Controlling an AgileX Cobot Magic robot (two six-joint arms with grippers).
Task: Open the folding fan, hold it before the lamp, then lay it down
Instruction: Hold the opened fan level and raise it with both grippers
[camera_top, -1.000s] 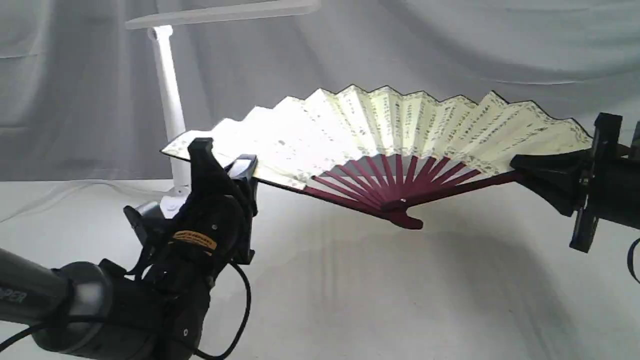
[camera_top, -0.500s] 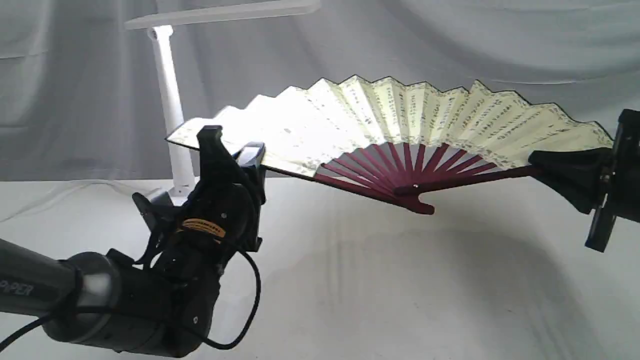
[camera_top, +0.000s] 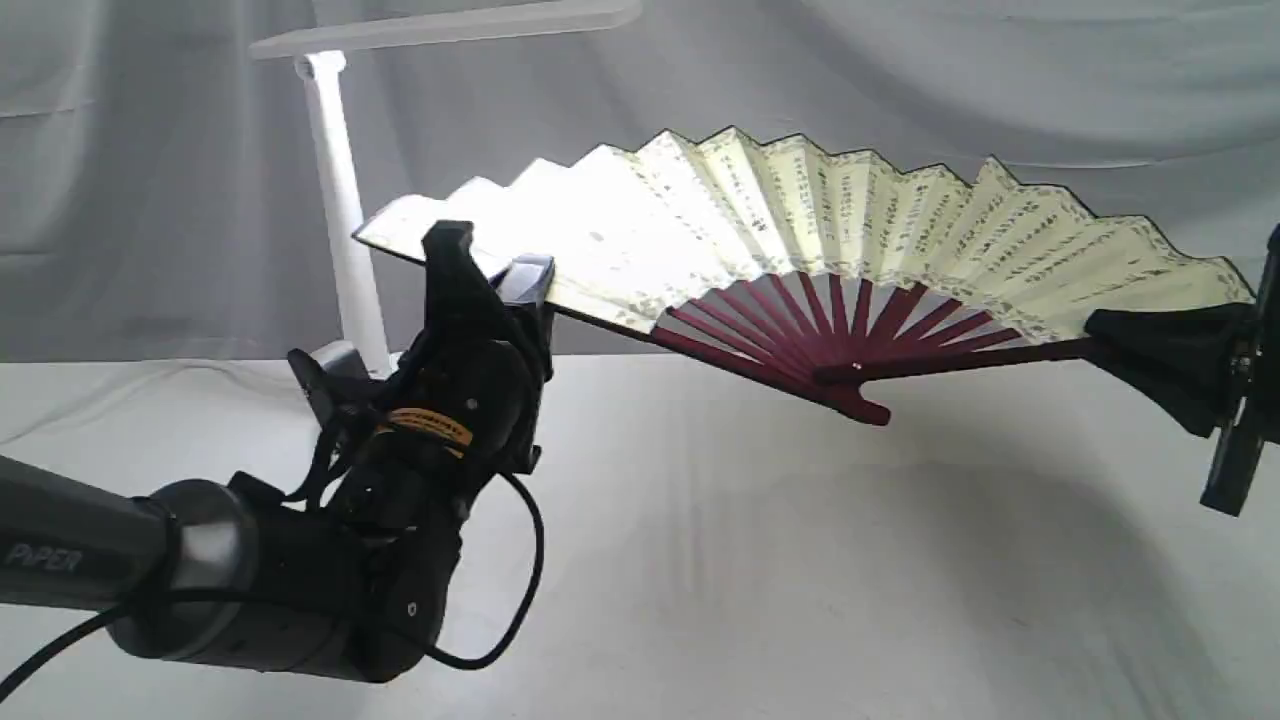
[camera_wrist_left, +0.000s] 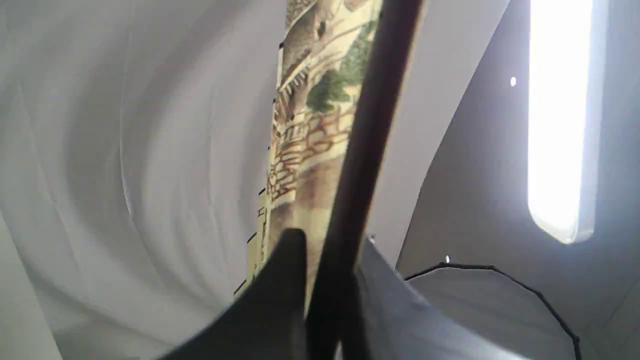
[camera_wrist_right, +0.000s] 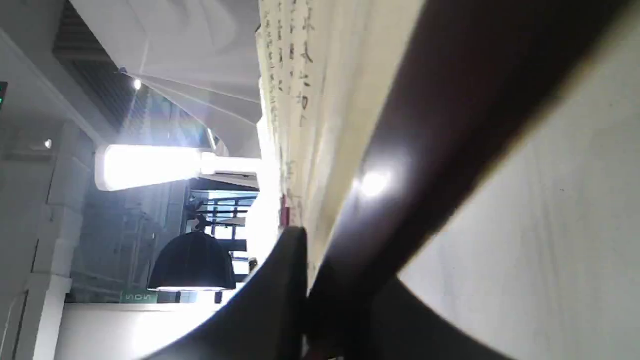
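The folding fan (camera_top: 800, 230) is held fully spread in the air, well above the white cloth-covered table (camera_top: 760, 580); its cream leaf with columns of black calligraphy is turned toward the exterior camera, and its maroon ribs (camera_top: 830, 330) converge on a pivot that is the lowest point. The left gripper (camera_top: 490, 272) is clamped on the fan's left guard, its jaws pressed against the dark wood; a painted landscape is seen on the leaf's other face in the left wrist view. The right gripper (camera_top: 1110, 335) is closed on the right guard at the leaf's lower corner; the fan is thus carried between both claws, tilted slightly down to the right. The white desk lamp (camera_top: 340, 200) is set at the rear left; its bar head is lit, the fan's left tip is seen just beside its stem, and the left pleats are washed bright. A grey draped backdrop (camera_top: 1000, 90) is hung behind.
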